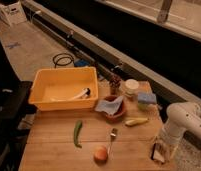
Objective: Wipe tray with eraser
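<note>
The yellow tray (41,92) stands at the back left of the wooden table, with a white, dark-tipped object (80,94) lying inside it. My gripper (161,149) is at the table's front right corner, pointing down and far from the tray. A small pale block with a dark edge (156,153), possibly the eraser, sits right at the gripper. I cannot tell whether the gripper holds it.
Between the gripper and the tray lie a brown bowl with a blue cloth (113,107), a yellow fruit (136,121), a fork (112,137), an orange fruit (100,153) and a green pepper (77,133). A white cup (131,88) and a blue sponge on a dish (146,98) stand at the back right.
</note>
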Motion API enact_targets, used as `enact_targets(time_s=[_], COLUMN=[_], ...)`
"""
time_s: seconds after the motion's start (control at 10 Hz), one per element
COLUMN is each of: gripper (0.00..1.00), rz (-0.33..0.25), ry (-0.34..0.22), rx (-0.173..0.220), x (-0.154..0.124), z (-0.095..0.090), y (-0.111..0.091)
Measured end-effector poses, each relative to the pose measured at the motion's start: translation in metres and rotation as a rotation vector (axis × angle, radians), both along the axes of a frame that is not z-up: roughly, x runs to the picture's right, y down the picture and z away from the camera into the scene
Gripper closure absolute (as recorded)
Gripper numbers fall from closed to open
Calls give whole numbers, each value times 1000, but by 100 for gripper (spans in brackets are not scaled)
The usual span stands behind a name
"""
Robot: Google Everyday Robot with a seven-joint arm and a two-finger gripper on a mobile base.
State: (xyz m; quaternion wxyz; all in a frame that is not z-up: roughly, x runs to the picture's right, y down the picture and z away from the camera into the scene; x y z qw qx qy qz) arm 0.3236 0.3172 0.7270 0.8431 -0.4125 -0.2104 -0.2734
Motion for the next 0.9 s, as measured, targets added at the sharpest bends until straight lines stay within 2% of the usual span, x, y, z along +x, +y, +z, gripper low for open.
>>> enact_targets(time_s=[0.2, 0.5, 0.6, 0.7, 0.9], gripper=[37, 64, 76, 86, 99], rz=[26, 54, 80, 92, 58], ry=[-7, -56, -83, -85, -37], rx=[-23, -42, -42, -43, -25], x=[1, -1, -1, 0, -7], z=[7, 11, 9, 7, -1], y=[9, 14, 16, 16, -2])
